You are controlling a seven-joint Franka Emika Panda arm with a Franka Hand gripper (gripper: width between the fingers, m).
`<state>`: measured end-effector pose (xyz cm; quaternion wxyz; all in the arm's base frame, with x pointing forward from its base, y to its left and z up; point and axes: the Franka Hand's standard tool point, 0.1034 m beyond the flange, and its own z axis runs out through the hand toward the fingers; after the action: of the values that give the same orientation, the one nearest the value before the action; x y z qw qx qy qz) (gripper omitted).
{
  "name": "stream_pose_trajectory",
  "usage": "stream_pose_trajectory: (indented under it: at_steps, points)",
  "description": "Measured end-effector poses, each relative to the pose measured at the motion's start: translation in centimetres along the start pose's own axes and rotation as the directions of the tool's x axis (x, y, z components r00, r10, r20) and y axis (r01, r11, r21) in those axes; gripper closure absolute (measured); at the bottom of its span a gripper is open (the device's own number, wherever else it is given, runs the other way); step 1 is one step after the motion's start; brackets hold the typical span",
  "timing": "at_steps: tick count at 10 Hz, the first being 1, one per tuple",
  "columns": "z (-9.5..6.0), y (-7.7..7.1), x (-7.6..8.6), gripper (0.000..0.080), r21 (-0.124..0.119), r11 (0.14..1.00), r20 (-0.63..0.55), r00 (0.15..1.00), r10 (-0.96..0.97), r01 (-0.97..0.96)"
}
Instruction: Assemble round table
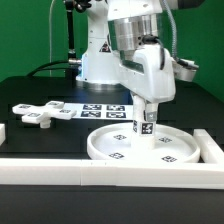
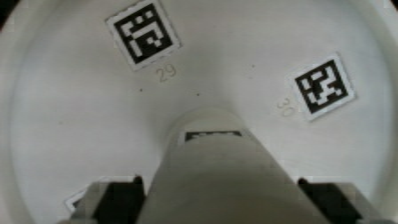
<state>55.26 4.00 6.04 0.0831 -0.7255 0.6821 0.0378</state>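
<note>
Claw [image 1: 147, 116] clamped on upright leg [image 1: 147, 128], over disc top [image 1: 104, 141], leg's lower end indistinct, contact unclear

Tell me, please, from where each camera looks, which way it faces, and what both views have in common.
Exterior view: set off the arm, slightly raised, facing the arm; it sees the disc top, cross-shaped base and marker board; the arm and the gripper holding the leg show.
Wrist view: on the wrist, looking down along the leg onto the disc top; only the fingers show.
Shared: the leg and the disc top.
</note>
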Motion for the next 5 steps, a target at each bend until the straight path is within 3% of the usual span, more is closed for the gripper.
stream_pose_trajectory:
  at_steps: [1,2,3,5]
  points:
    - [0.03,0.00,-0.18,0.0314,0.002,0.999,0.006,0.999,0.037,-0.037]
    - [0.04,0.00,-0.24,0.0314,0.002,1.000,0.006,1.000,0.011,-0.011]
    - [0.02,-0.05,-0.28,0.0200,0.002,0.999,0.005,0.999,-0.045,0.045]
    - [0.00,-0.20,-0.64,0.0160,0.006,0.991,0.004,0.991,-0.132,0.132]
